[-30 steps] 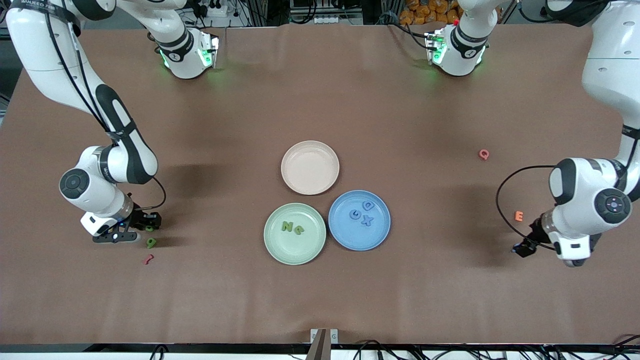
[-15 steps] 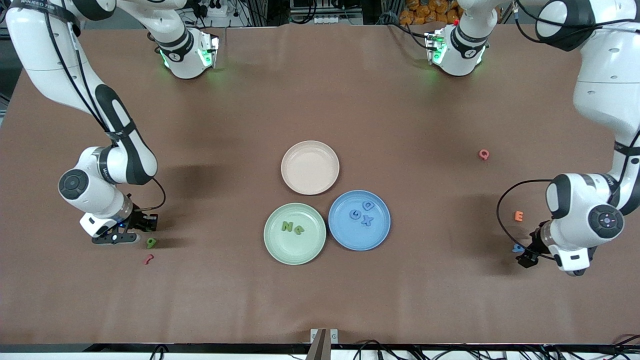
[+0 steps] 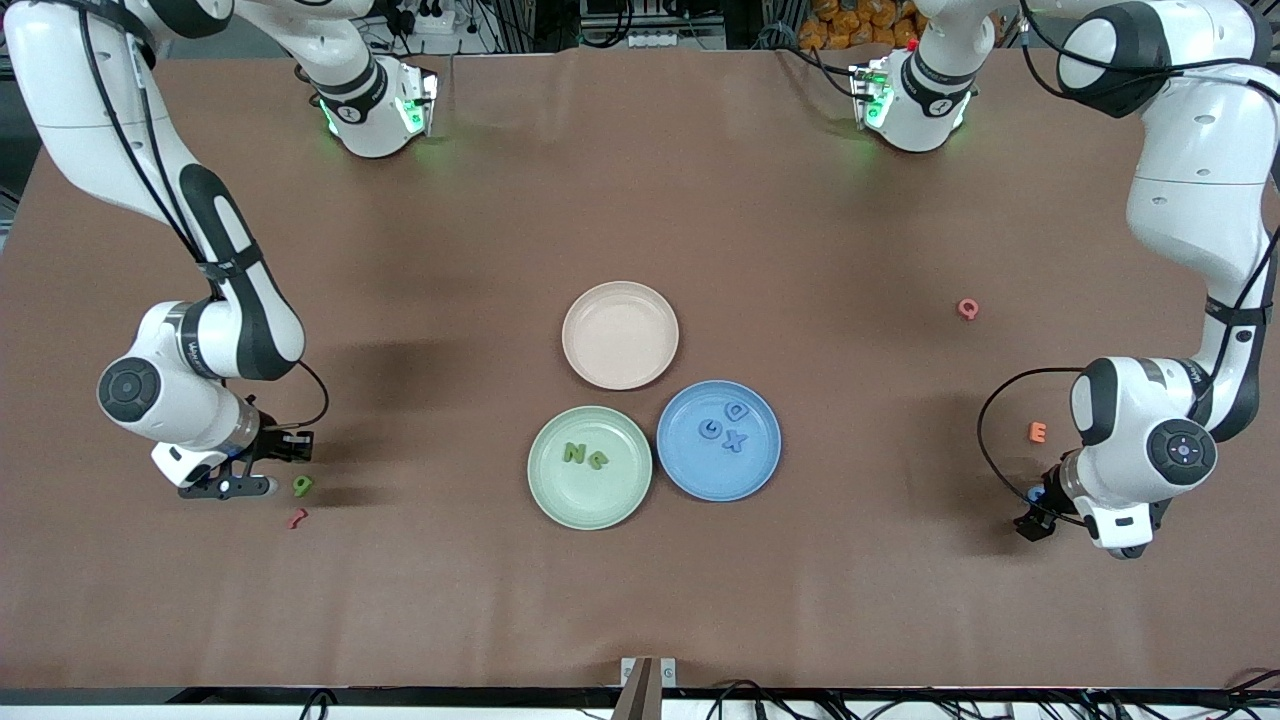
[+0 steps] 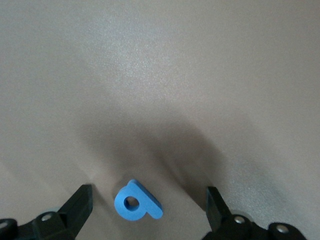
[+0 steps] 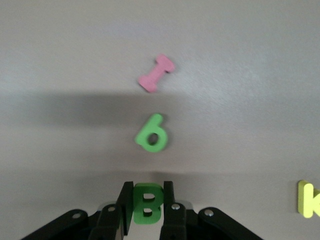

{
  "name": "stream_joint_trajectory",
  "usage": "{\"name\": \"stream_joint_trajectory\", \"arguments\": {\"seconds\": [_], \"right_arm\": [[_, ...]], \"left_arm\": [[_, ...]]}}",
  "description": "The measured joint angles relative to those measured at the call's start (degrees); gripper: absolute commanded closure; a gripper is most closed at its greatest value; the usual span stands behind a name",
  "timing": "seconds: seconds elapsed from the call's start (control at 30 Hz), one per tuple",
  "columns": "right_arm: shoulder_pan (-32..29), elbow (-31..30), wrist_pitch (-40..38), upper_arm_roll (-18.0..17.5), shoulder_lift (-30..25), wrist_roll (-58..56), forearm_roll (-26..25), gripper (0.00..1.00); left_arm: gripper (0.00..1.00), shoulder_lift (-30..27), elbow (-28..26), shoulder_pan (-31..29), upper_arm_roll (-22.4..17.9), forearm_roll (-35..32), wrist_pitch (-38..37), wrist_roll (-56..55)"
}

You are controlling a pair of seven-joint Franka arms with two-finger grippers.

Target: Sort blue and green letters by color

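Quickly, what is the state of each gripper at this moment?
Left gripper: open, down around the blue 9, not yet closed on it.
Right gripper: shut on the green B, beside the green 6.

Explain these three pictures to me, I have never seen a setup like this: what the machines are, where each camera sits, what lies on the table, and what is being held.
Two white robot arms work at a brown table. The wide picture looks down from a high camera facing them; the other two come from cameras on each arm's wrist.

In the middle stand three plates: a green plate holding two green letters, a blue plate holding three blue letters, and a pink plate.

The right gripper is shut on a green B, lifting it off the table at its own end. Beside it lie a green 6, a pink piece and a yellow K.

The left gripper is open around a blue 9 on the table. An orange E and a pink Q lie nearby.
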State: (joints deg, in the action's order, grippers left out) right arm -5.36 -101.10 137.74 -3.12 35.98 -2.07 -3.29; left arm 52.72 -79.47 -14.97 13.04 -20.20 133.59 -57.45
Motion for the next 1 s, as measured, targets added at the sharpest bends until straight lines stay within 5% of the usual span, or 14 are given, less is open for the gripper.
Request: {"name": "stream_joint_trajectory", "arguments": {"seconds": [0.17, 0.37, 0.57, 1.0], "right_arm": [[0.35, 2.65, -3.67, -2.94, -0.5, 5.92, 0.0, 1.0], [0.84, 4.9, -6.04, -7.15, -0.85, 14.32, 0.01, 1.0], [3.02, 8.31, -9.31, -9.95, -0.9, 24.32, 0.01, 1.0], [12.99, 13.21, -12.28, -10.25, -0.55, 42.85, 0.01, 1.0]], "left_arm": [[0.45, 0.0, 0.13, 0.02, 0.0, 0.0, 0.19, 0.29], [0.74, -0.03, 0.68, 0.04, -0.01, 0.0, 0.16, 0.69], [0.84, -0.05, 0.91, 0.03, -0.06, 0.0, 0.14, 0.93], [0.87, -0.05, 0.98, 0.04, -0.07, 0.0, 0.14, 1.9]]}}
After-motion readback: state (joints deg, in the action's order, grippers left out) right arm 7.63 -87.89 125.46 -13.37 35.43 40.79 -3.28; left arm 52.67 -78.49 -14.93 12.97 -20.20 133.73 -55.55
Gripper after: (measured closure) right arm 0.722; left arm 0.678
